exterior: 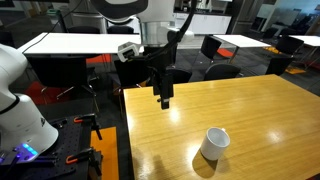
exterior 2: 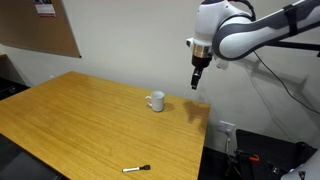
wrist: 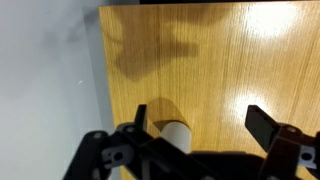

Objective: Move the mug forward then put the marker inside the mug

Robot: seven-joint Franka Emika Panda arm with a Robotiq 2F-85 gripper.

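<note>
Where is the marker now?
In an exterior view, the marker lies flat on the wooden table near the edge closest to the camera, well apart from the mug.

We see a broad rectangular tabletop of honey-coloured wood, glossy enough to carry pale reflections of light. Behind it in an exterior view stands a long white table, and black office chairs crowd near a second white table. In an exterior view a brown cork pinboard hangs on the plain white wall, with a white paper sheet at its top edge. In the wrist view, a blurred pale grey surface lies beyond the tabletop's edge.
</note>
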